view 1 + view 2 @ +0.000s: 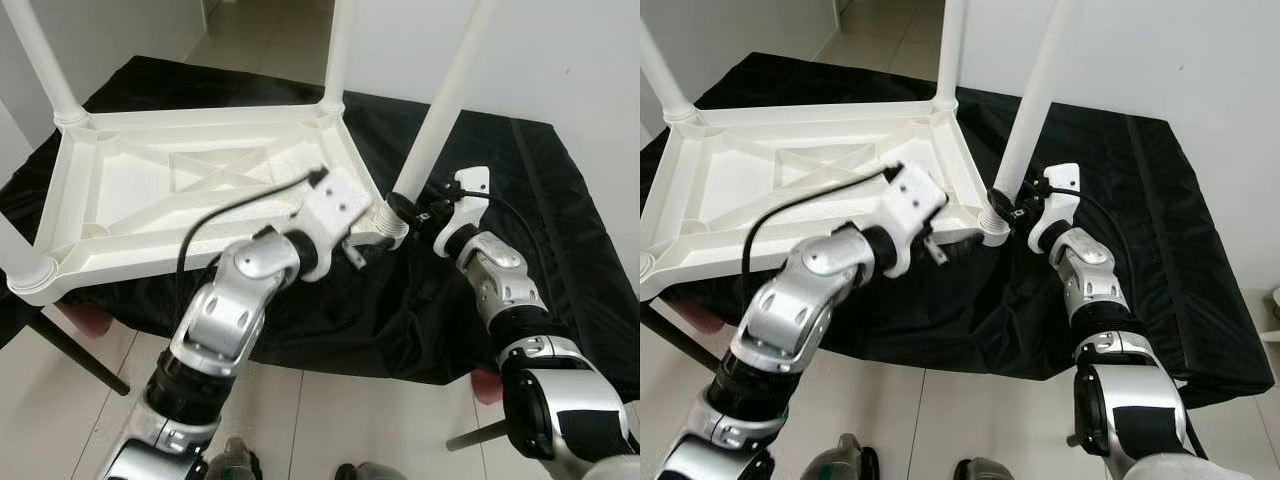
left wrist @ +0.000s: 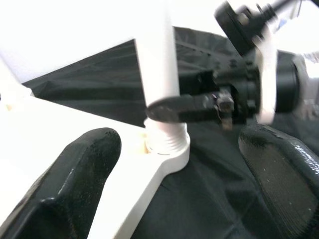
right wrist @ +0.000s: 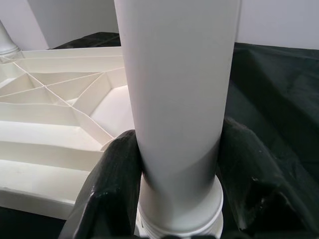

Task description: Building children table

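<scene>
1. Risk: the leg (image 1: 440, 105) at the near right corner of the tabletop (image 1: 180, 190) stands upright, but it may cross-thread or jam in its socket (image 2: 167, 144) if it is tilted while being turned.
2. Risk: the upturned top overhangs the near edge of the black-draped surface (image 1: 560, 220). A hard push on the leg could slide it off.
3. Right gripper (image 3: 174, 189): the fingers are closed around the base of the leg, just above its ribbed collar.
4. Left gripper (image 2: 174, 169): the fingers are spread wide and hold nothing. They sit just beside the same corner, one over the rim and one over the cloth.
5. Tabletop: white plastic, lying upside down, with diagonal stiffening ribs showing.
6. Other legs: three stand in the remaining corners. Whether they are fully seated cannot be told.
</scene>
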You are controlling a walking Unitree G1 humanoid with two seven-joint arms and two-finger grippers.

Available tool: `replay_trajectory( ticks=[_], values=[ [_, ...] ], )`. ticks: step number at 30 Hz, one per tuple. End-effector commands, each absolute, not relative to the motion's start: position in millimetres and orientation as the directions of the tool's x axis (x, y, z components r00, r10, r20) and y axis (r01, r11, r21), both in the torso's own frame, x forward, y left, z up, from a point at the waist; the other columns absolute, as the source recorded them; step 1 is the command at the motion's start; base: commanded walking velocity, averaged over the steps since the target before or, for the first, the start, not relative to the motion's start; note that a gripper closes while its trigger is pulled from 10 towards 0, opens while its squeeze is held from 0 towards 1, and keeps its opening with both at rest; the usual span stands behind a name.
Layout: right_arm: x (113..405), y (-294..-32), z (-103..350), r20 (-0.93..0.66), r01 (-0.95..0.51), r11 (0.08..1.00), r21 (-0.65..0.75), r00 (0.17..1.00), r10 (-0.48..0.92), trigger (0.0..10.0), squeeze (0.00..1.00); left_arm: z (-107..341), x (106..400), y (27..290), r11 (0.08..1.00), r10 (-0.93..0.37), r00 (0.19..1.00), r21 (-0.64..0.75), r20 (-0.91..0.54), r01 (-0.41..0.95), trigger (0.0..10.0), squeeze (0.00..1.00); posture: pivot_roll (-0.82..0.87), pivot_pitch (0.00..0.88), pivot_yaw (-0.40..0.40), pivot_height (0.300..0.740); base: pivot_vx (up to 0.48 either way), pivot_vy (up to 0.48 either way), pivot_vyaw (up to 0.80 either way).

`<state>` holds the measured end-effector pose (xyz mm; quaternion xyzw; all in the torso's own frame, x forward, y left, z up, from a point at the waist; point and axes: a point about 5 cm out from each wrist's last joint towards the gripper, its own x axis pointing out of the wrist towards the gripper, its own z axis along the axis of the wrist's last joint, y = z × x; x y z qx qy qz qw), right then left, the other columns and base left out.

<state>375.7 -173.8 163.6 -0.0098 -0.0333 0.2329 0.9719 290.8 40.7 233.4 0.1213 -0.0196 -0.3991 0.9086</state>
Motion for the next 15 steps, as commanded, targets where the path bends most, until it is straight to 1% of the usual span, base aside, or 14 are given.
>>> replay_trajectory(
  ticks=[1, 3, 9, 12, 13, 15],
  values=[
    [371.7, -171.6, 144.8, -0.019, -0.437, 0.899, -0.010, 0.899, 0.437, 10.0, 0.00, 234.2, 298.7, 47.1, 0.773, -0.603, 0.797, 0.217, -0.039, 0.596, 10.0, 0.00, 0.08, 0.056, -0.044, 0.740, 0.000, 0.000, 0.00],
    [370.2, -167.2, 143.1, -0.018, -0.440, 0.898, -0.012, 0.898, 0.440, 10.0, 0.00, 237.4, 299.3, 48.1, 0.782, -0.595, 0.803, 0.204, -0.032, 0.588, 10.0, 0.00, 0.08, 0.056, -0.046, 0.740, 0.000, 0.000, 0.00],
    [368.6, -165.7, 141.0, -0.021, -0.433, 0.901, -0.018, 0.901, 0.433, 10.0, 0.00, 239.5, 299.1, 48.2, 0.787, -0.591, 0.806, 0.198, -0.030, 0.585, 10.0, 0.00, 0.08, 0.054, -0.049, 0.740, 0.000, 0.000, 0.00],
    [367.3, -163.5, 139.9, -0.017, -0.404, 0.915, -0.014, 0.915, 0.404, 10.0, 0.00, 241.3, 298.9, 47.7, 0.786, -0.594, 0.804, 0.192, -0.029, 0.588, 10.0, 0.00, 0.08, 0.051, -0.053, 0.740, 0.000, 0.000, 0.00],
    [367.0, -162.2, 139.7, -0.012, -0.374, 0.927, -0.008, 0.927, 0.374, 10.0, 0.00, 241.9, 298.5, 47.2, 0.783, -0.598, 0.801, 0.192, -0.028, 0.591, 10.0, 0.00, 0.08, 0.047, -0.054, 0.740, 0.000, 0.000, 0.00],
    [367.0, -162.2, 139.7, -0.012, -0.374, 0.927, -0.008, 0.927, 0.374, 10.0, 0.00, 241.9, 298.5, 47.2, 0.783, -0.598, 0.801, 0.192, -0.028, 0.591, 10.0, 0.00, 0.08, 0.047, -0.054, 0.740, 0.000, 0.000, 0.00]
  ],
)
